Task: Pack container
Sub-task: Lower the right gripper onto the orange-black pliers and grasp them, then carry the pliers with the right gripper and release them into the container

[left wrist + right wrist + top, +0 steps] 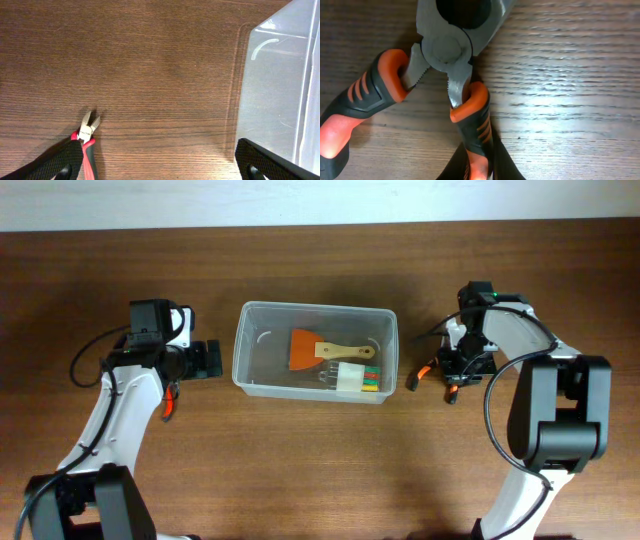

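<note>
Container [316, 307] stands at the middle of the bench [320, 480], between both arms. Inside lie an orange scraper [305, 348] and a white block [352, 378] (coloured pieces along one side). Left gripper [208, 359] is just beside its left wall, jaws released and spread wide, with red-handled cutters [87, 132] lying on the wood. Right gripper [462, 368] has its jaws clenched on one handle of the pliers [445, 50].

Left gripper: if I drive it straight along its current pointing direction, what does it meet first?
Probably bare table, between the red-handled cutters and the container. The left gripper is open; one finger may graze the container wall, depth unclear.
</note>
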Tool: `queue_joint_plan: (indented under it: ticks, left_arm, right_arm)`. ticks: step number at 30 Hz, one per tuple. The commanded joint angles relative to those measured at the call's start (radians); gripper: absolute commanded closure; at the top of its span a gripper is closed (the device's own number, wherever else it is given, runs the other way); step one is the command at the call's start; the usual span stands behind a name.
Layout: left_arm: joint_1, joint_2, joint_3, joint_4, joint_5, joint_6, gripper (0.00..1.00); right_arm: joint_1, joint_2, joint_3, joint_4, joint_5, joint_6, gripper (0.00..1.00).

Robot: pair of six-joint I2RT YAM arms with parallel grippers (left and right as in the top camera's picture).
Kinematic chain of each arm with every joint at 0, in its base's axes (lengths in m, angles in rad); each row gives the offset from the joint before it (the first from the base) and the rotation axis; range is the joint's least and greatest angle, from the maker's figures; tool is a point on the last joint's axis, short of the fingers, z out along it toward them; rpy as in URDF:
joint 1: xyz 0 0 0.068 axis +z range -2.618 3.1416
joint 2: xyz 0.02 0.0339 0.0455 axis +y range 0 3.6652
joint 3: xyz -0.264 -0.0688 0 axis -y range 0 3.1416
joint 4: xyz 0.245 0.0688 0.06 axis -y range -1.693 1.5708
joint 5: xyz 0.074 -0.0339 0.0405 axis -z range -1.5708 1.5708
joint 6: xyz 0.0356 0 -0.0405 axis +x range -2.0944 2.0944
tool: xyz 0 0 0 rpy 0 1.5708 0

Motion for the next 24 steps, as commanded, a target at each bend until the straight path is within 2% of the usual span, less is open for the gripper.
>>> queue_joint_plan:
  ticks: [1, 7, 10, 12, 17, 20, 24]
  left_arm:
    - [0.002, 0.006, 0.016, 0.003, -0.003, 0.012, 0.01]
    - [0.002, 0.006, 0.016, 0.002, -0.003, 0.012, 0.01]
    - [0.002, 0.006, 0.016, 0.002, -0.003, 0.012, 0.01]
    - [0.002, 0.006, 0.016, 0.003, -0.003, 0.012, 0.01]
    - [0.002, 0.006, 0.016, 0.002, -0.003, 0.012, 0.01]
    - [0.002, 0.006, 0.016, 0.003, -0.003, 0.012, 0.01]
    - [0.002, 0.006, 0.016, 0.003, -0.003, 0.012, 0.01]
  right_arm:
    - [-0.05, 0.044, -0.021, 0.024, 0.066, 0.058, 0.91]
    - [-0.11, -0.02, 0.126, -0.082, 0.077, 0.114, 0.92]
    - [-0.103, -0.077, 0.274, -0.182, 0.077, 0.116, 0.96]
    - [-0.068, -0.126, 0.397, -0.253, 0.077, 0.116, 0.96]
    - [0.065, -0.204, 0.579, -0.322, 0.077, 0.103, 0.96]
    - [0.18, -0.23, 0.634, -0.319, 0.072, -0.008, 0.96]
    - [0.358, -0.228, 0.648, -0.292, 0.039, -0.225, 0.96]
